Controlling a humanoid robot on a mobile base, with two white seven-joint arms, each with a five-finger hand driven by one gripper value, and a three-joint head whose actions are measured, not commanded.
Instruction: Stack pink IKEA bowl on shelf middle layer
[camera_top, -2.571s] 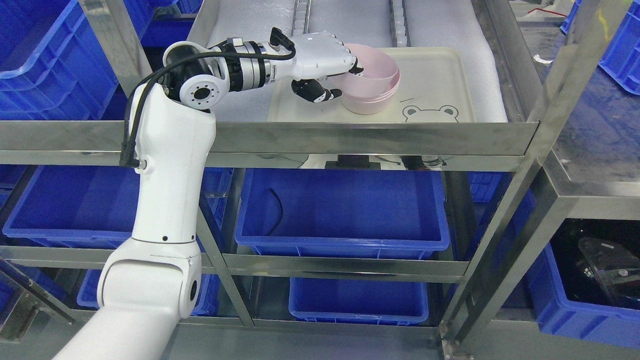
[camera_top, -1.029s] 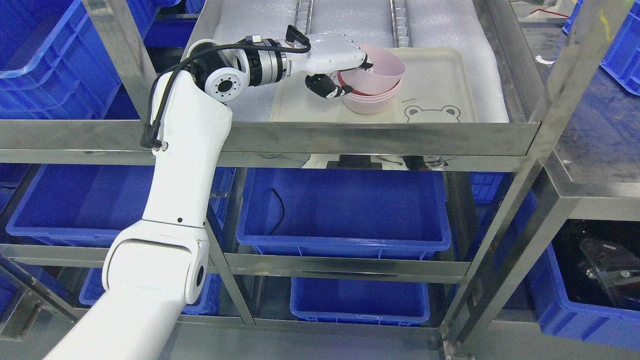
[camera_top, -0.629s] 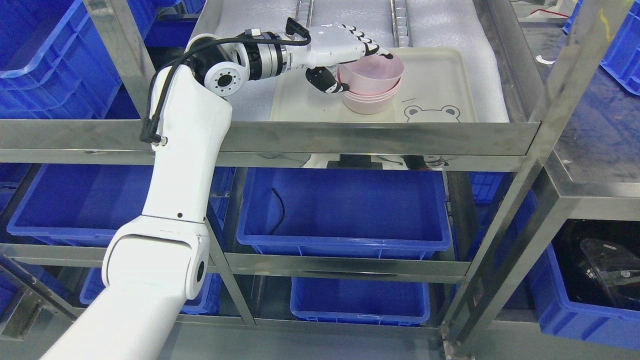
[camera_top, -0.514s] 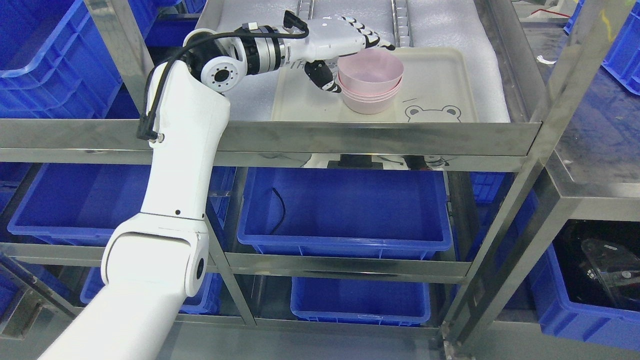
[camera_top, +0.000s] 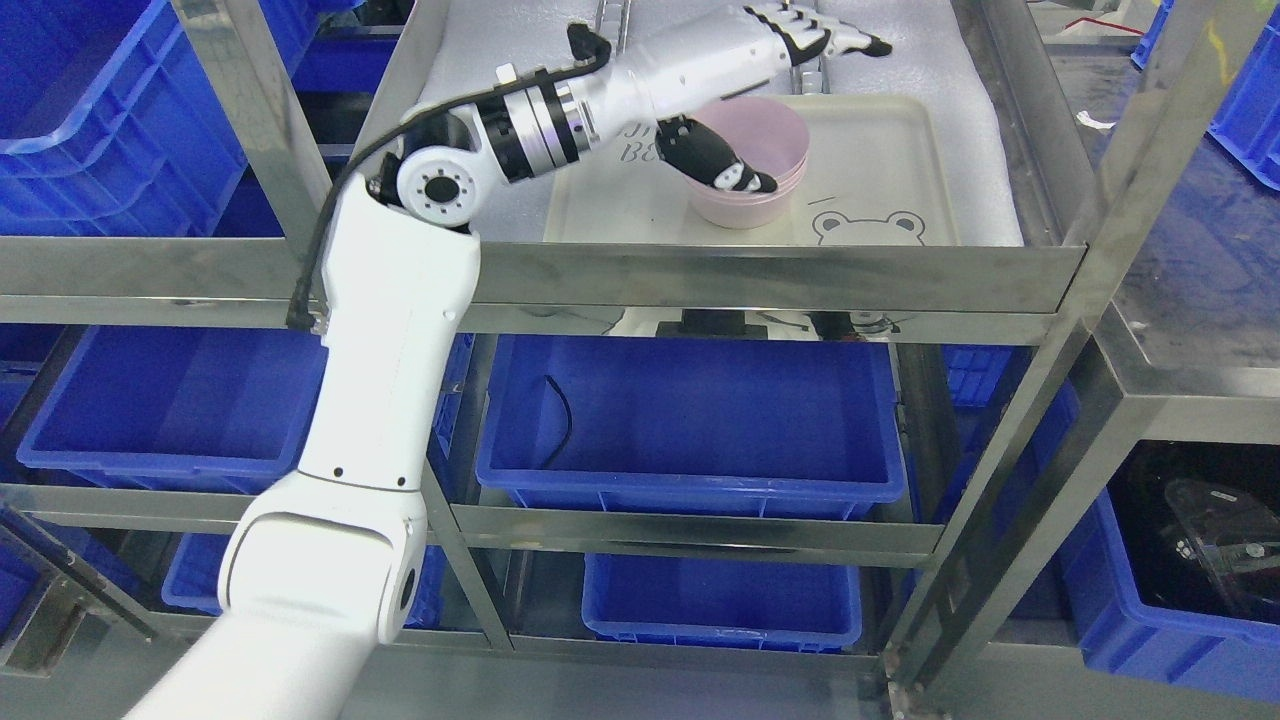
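While left hand (camera_top: 745, 70) opens, pink bowls (camera_top: 760, 165) sit stacked.

Pink bowls (camera_top: 770, 165), cream tray (camera_top: 880, 150) with a bear outline, blue bins (camera_top: 690, 420).

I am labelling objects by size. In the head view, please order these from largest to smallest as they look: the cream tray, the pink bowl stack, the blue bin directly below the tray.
1. blue bin, though it is nearer the camera
2. cream tray
3. pink bowl stack
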